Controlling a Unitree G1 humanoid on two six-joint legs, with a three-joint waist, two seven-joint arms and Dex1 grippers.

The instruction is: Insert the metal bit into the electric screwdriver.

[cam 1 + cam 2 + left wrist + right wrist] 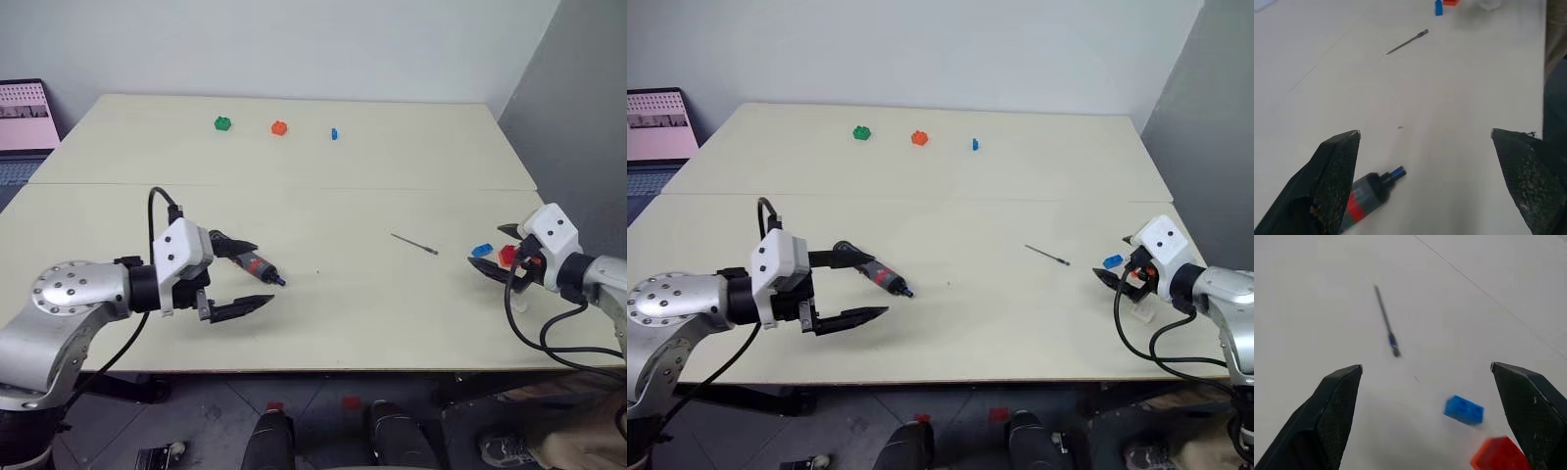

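Lying flat — electric screwdriver [257,265], blue tip toward metal bit [414,243].

light: bright, even | shadows: soft, faint on table [392,294] | blur: slight in wrist views

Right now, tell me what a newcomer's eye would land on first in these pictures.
Two wide-open black end effectors sit at opposite sides of the pale table: the left end effector brackets the slim black pen-shaped electric screwdriver, and the right end effector is by a small blue brick and a red brick. Between them lies the thin grey metal bit, untouched. Three small bricks, green, orange and blue, line the far side.
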